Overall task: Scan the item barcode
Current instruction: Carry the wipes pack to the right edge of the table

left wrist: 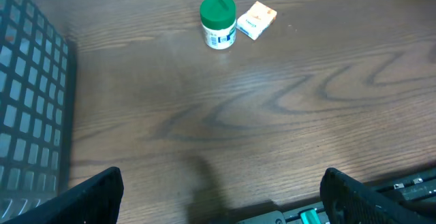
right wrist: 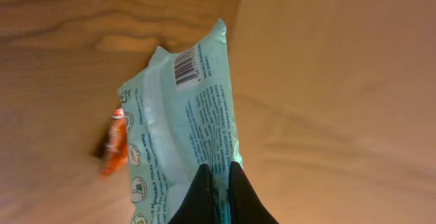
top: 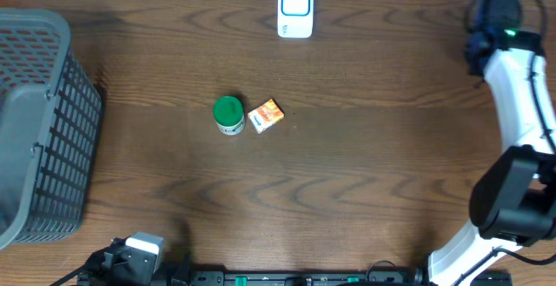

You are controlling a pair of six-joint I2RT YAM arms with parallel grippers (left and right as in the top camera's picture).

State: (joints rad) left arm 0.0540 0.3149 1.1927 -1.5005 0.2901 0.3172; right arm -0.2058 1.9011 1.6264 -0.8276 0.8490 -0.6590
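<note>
Holding: my right claw (right wrist: 218,175) is clamped on one end of a pale green packet of wipes (right wrist: 180,135), fingers pinched tight on the soft film.
Packet position: it sticks out from that claw, and the arm carrying it is at the far right of the tabletop (top: 365,190), well apart from the white scanner (top: 295,9) at the far edge.
Barcode: the barcode (right wrist: 185,67) sits near the free end, on the face turned toward my wrist camera, with my fingers clear of it.
Step in hand: carrying the packet to the right side of the table, away from the scanner, to let it go there, I judge.
Doing it well: I should keep the packet well clear of the scanner. I should move slowly so the limp film does not fold or swing, then let go over the right side of the table.
Risk: the film looks glossy, so a crease or glare across the bars could spoil any read.
Left claw: my left claw (left wrist: 221,176) is spread wide and empty, raised at the near edge.
Basket: the grey basket (top: 74,138) on the left shows nothing inside from overhead.
Jar: the green-lidded jar (top: 228,115) is capped, its contents hidden. A small orange box (top: 266,115) lies just beside it, closed.
</note>
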